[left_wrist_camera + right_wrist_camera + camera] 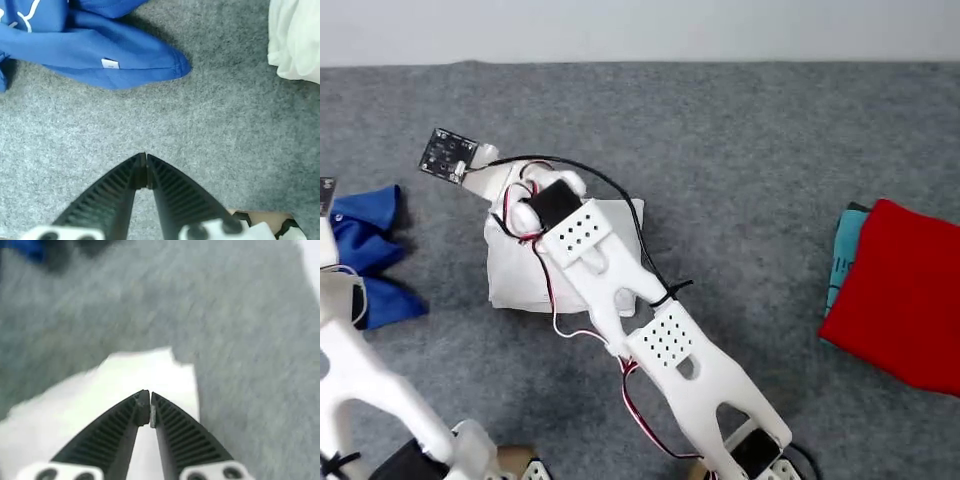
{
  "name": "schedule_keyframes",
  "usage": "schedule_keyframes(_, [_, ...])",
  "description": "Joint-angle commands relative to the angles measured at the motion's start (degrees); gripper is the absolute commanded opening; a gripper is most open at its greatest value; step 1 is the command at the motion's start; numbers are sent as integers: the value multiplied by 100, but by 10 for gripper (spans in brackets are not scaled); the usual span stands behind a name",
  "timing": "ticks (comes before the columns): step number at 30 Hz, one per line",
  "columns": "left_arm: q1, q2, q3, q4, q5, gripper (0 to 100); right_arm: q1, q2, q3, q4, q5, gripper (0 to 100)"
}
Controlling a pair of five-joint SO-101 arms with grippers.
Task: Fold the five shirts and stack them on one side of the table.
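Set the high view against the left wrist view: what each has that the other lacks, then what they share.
High view: red shirt on teal shirt on the right; right arm over the white shirt. Left wrist view: left gripper, shut, above grey table; a white tag on the blue shirt. Shared: blue shirt, white shirt, grey table.

The table is mottled grey. The blue shirt carries white print and a small white tag. The white shirt is plain, as is the red shirt; the teal shirt shows dark marks. The left arm and right arm are white, the right with dotted holes. The left pincer and right pincer are black and ribbed. The wires are red, black and white.
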Motion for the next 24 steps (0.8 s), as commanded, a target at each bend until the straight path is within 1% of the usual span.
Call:
schedule_keyframes(1, [79,-185,-48,35,44,6,-22,-699,-316,971,9,9])
schedule_keyframes(4, [97,-185,-48,35,44,6,-110,-769,-316,1763,9,9])
schedule_keyframes(6, [97,-185,-48,35,44,6,-207,-725,-281,1991,-53,9])
schedule_keyframes(8, [97,-185,-48,35,44,6,-242,-664,-290,1930,-413,9])
schedule_keyframes(10, [97,-185,-48,35,44,6,-426,-541,-290,1754,-598,9])
schedule_keyframes(19, [53,-193,-57,35,44,6,-1358,523,-308,1402,-615,9])
schedule_keyframes(22, [53,-193,-57,35,44,6,-1411,514,-325,1288,-607,9])
schedule_keyframes(24, [53,-193,-57,26,44,6,-1314,295,-325,1279,-607,9])
